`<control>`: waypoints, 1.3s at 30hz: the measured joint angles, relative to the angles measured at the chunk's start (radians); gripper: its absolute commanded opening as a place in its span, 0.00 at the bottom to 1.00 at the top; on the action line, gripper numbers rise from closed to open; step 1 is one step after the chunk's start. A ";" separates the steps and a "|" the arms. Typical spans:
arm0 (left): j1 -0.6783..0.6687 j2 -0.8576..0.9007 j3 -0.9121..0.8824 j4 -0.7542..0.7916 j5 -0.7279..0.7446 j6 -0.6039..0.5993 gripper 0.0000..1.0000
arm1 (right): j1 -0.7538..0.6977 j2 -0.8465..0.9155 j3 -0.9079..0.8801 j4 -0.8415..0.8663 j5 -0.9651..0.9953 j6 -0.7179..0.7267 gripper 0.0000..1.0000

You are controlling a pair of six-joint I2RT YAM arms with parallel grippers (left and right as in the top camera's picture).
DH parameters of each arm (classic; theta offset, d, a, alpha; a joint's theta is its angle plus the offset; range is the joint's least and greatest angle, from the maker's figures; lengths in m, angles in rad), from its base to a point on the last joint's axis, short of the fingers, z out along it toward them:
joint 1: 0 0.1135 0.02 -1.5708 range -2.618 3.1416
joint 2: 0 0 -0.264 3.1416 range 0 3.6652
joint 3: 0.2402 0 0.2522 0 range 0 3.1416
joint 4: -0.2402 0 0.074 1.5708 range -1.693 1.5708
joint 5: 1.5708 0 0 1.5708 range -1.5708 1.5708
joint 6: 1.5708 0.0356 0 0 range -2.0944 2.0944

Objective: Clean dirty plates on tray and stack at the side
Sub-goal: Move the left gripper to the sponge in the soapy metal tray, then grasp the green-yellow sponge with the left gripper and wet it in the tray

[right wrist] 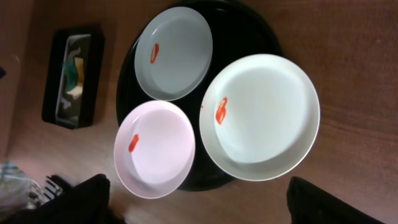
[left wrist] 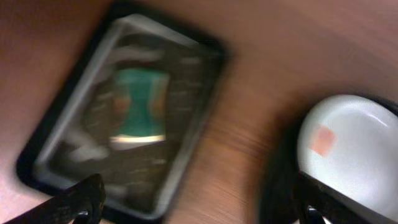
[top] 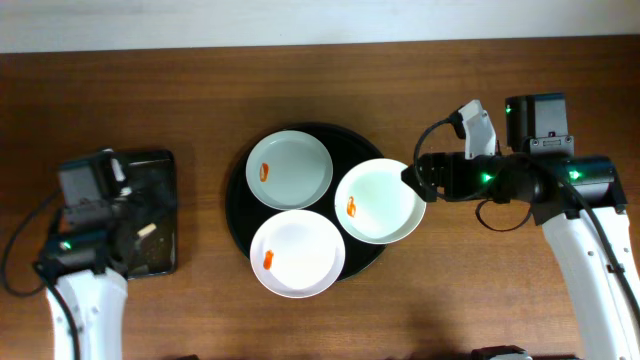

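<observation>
No writing, label, brand, number or sign can be read anywhere, neither on the dirty plates point(top: 291, 170), nor on the tray point(top: 352, 145), nor on the rectangular tray point(top: 170, 215) at nine o'clock.

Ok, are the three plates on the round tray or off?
On: all three plates lie on the tray, orange smears unwiped; two overhang its rim.

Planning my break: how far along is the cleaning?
Nothing looks done: all three plates sit on the round tray, each with an orange smear, none stacked. In hand: the left gripper hovers open over the sponge tray; the right gripper is open by the right plate's rim. Wiping and stacking remain.
</observation>
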 measured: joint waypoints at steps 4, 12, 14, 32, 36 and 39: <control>0.145 0.209 0.002 0.042 -0.058 -0.085 0.00 | 0.000 0.000 0.000 -0.011 0.000 -0.003 0.82; 0.161 0.668 0.013 0.301 -0.089 -0.080 0.00 | 0.000 0.000 0.000 -0.020 0.000 -0.003 0.79; 0.161 0.721 0.038 0.301 -0.095 -0.069 0.00 | 0.000 0.000 0.000 -0.023 0.000 -0.003 0.78; 0.163 0.663 0.016 0.183 -0.137 -0.062 0.00 | 0.000 0.000 0.000 -0.042 0.000 -0.003 0.78; 0.163 0.688 0.035 0.172 -0.104 -0.047 0.01 | 0.000 0.000 0.000 -0.042 0.000 -0.003 0.78; 0.164 0.675 0.095 0.063 -0.069 -0.032 0.57 | 0.000 0.000 0.000 -0.043 0.000 -0.002 0.79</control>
